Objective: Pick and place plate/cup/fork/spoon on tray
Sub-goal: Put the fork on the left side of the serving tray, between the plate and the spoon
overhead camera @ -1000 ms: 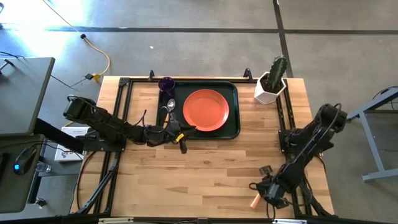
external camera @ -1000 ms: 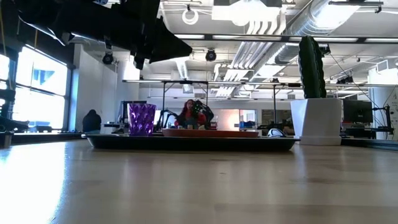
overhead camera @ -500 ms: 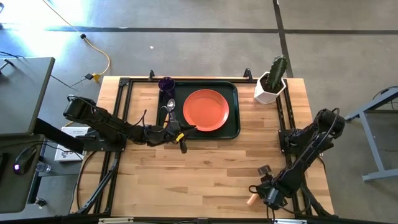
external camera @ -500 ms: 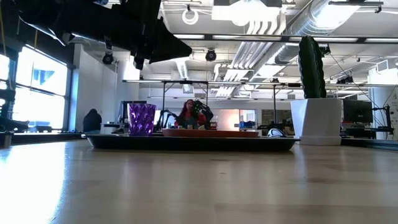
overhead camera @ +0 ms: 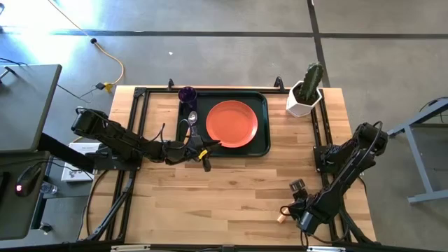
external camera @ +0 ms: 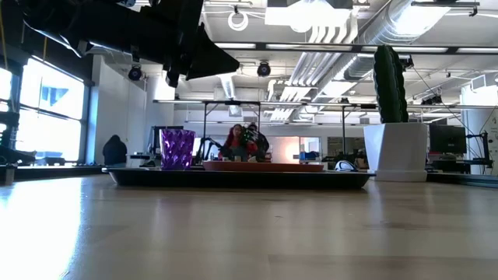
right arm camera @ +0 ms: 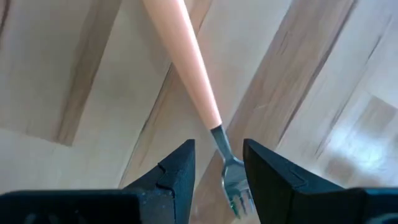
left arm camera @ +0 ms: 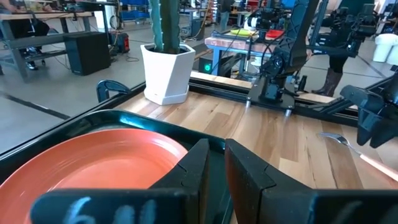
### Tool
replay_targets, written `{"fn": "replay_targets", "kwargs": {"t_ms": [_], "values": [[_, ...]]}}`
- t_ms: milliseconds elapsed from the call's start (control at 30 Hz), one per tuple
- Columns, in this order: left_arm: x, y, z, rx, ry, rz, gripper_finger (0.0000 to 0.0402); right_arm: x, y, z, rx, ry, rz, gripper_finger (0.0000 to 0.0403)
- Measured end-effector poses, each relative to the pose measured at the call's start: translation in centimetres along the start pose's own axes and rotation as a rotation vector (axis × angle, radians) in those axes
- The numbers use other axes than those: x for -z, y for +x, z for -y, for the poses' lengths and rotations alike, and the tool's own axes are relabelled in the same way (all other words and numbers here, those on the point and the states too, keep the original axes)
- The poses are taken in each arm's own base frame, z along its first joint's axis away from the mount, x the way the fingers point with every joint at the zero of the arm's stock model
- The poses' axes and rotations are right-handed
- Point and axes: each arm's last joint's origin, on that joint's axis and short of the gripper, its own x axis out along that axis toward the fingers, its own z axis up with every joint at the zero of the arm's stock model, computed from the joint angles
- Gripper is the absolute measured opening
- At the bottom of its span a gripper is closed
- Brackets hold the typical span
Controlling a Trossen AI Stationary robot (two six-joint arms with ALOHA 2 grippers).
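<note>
The dark green tray (overhead camera: pixel 264 144) lies at the far middle of the table. On it are the orange-red plate (overhead camera: pixel 232 124), the purple cup (overhead camera: pixel 187 94) at its far left corner and the spoon (overhead camera: pixel 190 121) left of the plate. The fork (right arm camera: pixel 221 142) lies flat on the wood near the front right edge, its wooden handle (overhead camera: pixel 281 218) pointing left. My right gripper (right arm camera: pixel 217 163) is open above it, one finger on each side of the metal neck, apart from it. My left gripper (left arm camera: pixel 217 163) is shut and empty over the tray's near rim, beside the plate (left arm camera: pixel 99 158).
A white pot with a cactus (overhead camera: pixel 305 94) stands at the far right corner, beyond the tray. Black rails (overhead camera: pixel 136 126) run along the table's left and right sides. Bare wood (overhead camera: pixel 231 189) lies between the tray and the front edge. People show in the room behind, in the low view.
My right gripper has shifted a little over the fork near the front right edge, staying low. My left gripper has kept still by the tray.
</note>
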Motion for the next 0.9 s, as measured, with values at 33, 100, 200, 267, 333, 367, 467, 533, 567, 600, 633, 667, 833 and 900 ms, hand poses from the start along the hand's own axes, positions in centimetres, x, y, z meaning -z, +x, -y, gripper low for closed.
{"fn": "replay_targets", "kwargs": {"t_ms": [33,100,200,267,333,367,467,533,567,600,633,667,833,900], "values": [[0.0,0.0,0.0,0.000,0.000,0.000,0.0043,0.0,0.1,0.0,0.014,-0.002,0.002,0.0128],[0.0,0.0,0.0,0.000,0.001,-0.001,0.0042,0.0,0.1,0.1,0.041,-0.003,0.003,0.0128],[0.1,0.0,0.0,0.000,0.003,-0.005,0.0040,0.0,0.1,0.2,0.053,-0.003,0.012,0.0128],[0.2,0.0,0.0,-0.001,0.013,-0.019,0.0040,0.0,0.1,0.2,0.067,-0.002,0.018,0.0128],[0.3,0.0,0.0,-0.002,0.019,-0.029,0.0040,0.0,0.1,0.2,0.068,-0.001,0.019,0.0128],[0.3,0.0,0.0,-0.002,0.019,-0.029,0.0040,0.0,0.1,0.2,0.069,0.004,0.019,0.0128],[0.3,0.0,0.0,-0.002,0.020,-0.029,0.0040,0.0,0.1,0.3,0.087,0.044,0.030,0.0128],[0.3,0.0,0.0,-0.003,0.022,-0.029,0.0040,0.0,0.1,0.4,0.115,0.094,0.045,0.0128],[0.3,0.0,0.0,-0.003,0.027,-0.029,0.0040,0.0,0.1,0.4,0.123,0.112,0.052,0.0128],[0.3,0.0,0.0,-0.003,0.028,-0.029,0.0040,0.0,0.1,0.4,0.126,0.123,0.056,0.0128],[0.3,0.0,0.0,-0.004,0.028,-0.029,0.0040,0.0,0.1,0.4,0.127,0.137,0.056,0.0128],[0.3,0.0,0.0,-0.004,0.028,-0.029,0.0040,0.0,0.1,0.4,0.127,0.139,0.057,0.0128],[0.3,0.0,-0.1,-0.013,0.056,-0.027,0.0043,0.3,0.4,0.4,0.131,0.139,0.052,0.0128],[0.3,0.0,-0.1,-0.023,0.093,-0.026,0.0047,0.8,1.2,0.5,0.135,0.164,0.035,0.0128]]}}
